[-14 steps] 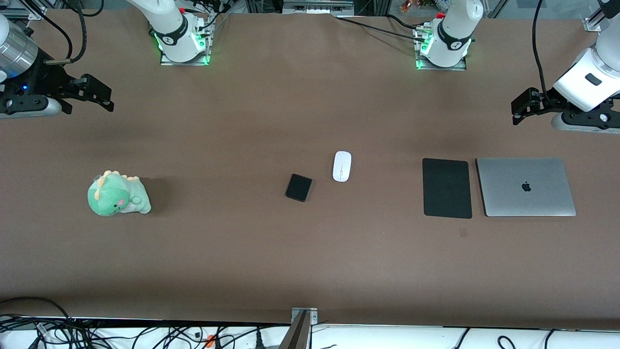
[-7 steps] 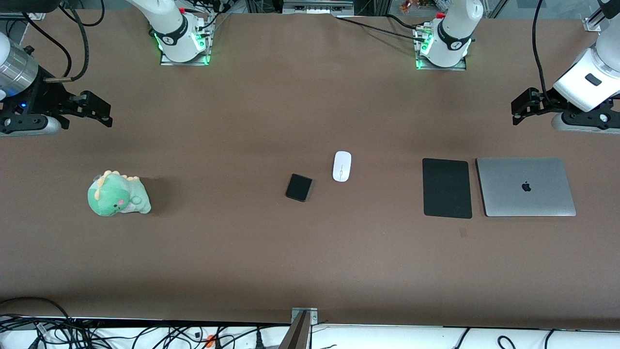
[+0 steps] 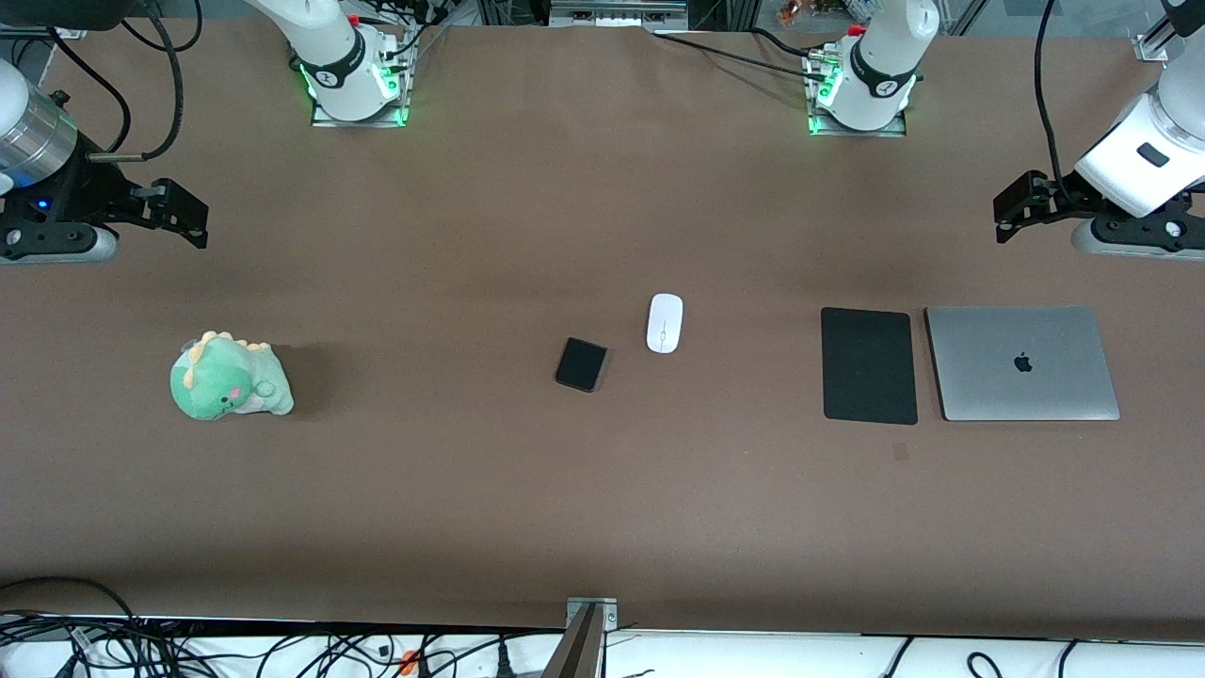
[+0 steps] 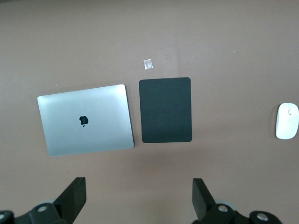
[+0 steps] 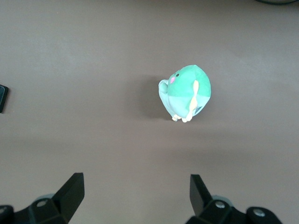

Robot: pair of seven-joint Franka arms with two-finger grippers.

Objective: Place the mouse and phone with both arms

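Observation:
The white mouse (image 3: 665, 323) lies at the middle of the brown table; it also shows in the left wrist view (image 4: 286, 121). The black phone (image 3: 581, 364) lies beside it, a little nearer the front camera; its edge shows in the right wrist view (image 5: 3, 98). My left gripper (image 3: 1012, 209) is open and empty in the air at the left arm's end, over bare table by the laptop; in its wrist view (image 4: 138, 196) the jaws stand wide apart. My right gripper (image 3: 184, 215) is open and empty at the right arm's end; it shows in its wrist view (image 5: 137, 193).
A black mat (image 3: 869, 364) and a closed grey laptop (image 3: 1023, 363) lie side by side toward the left arm's end. A green plush dinosaur (image 3: 229, 377) sits toward the right arm's end. Cables run along the table's front edge.
My right gripper has moved a little lower in the front view and drawn back toward its end of the table. The left arm, the mouse and the phone have not moved.

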